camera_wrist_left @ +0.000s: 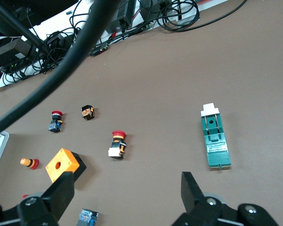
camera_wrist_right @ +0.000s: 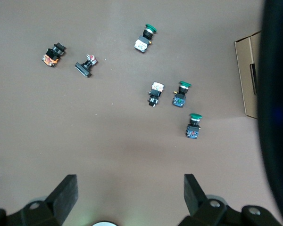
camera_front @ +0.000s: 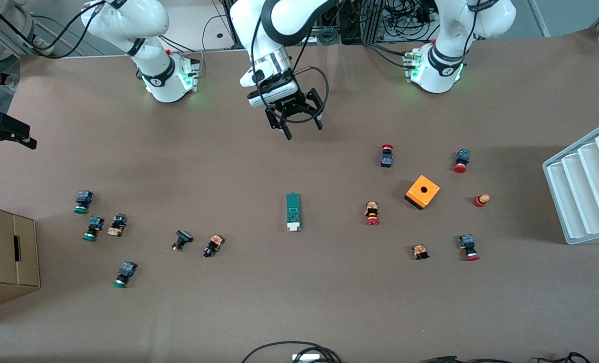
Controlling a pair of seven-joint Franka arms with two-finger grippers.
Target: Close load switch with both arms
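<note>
load switch (camera_front: 293, 212) lies ahead of left gripper (camera_front: 295, 123), long axis along approach | fingers apart, empty | right gripper (camera_wrist_right: 130, 197) fingers apart, load switch unseen from its wrist

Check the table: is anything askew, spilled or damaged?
Nothing is spilled or visibly damaged. The push buttons lie scattered, most tipped on their sides, around the load switch, which lies flat. The open left gripper hangs over bare table; the open right gripper hangs near the green-capped buttons.
</note>
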